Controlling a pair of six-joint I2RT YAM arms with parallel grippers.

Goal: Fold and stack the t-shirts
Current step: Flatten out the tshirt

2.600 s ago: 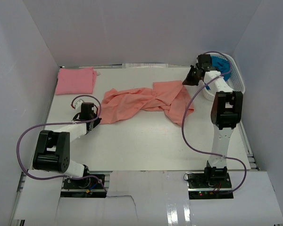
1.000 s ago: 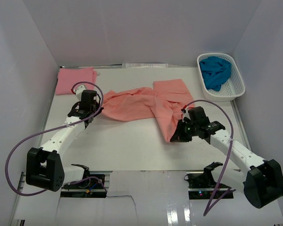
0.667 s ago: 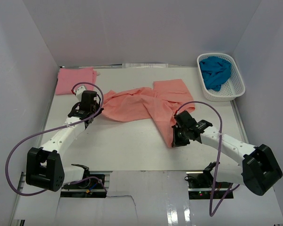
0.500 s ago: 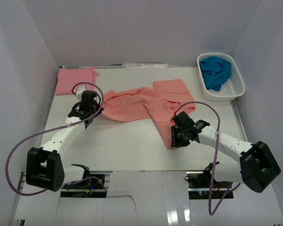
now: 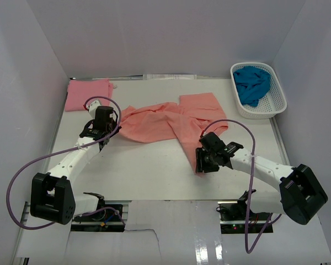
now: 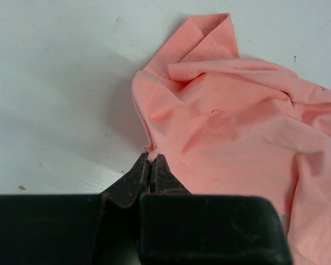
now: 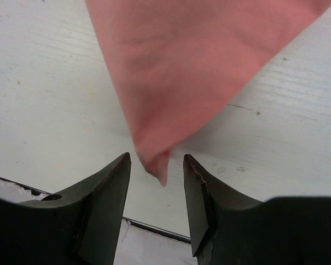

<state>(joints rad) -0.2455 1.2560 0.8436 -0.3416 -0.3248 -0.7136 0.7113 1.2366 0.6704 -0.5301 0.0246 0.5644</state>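
Top view: large crumpled salmon-orange cloth t-shirt (image 5: 165,122) lies mid white table (image 5: 143,174). Folded lighter pink cloth t-shirt (image 5: 88,94) sits at the far-left corner, apart from it. Teal-blue cloth t-shirt (image 5: 251,83) is bunched inside white plastic lattice basket (image 5: 279,102), far right. Left gripper (image 5: 101,134) is at the salmon shirt's left edge, right gripper (image 5: 201,164) at its near corner.

Left wrist: left gripper (image 6: 149,164) is closed, pinching the salmon shirt's hem (image 6: 237,127) above the table.

Right wrist: right gripper (image 7: 157,165) jaws are parted. The shirt's pointed corner (image 7: 193,66) lies between them, unclamped.
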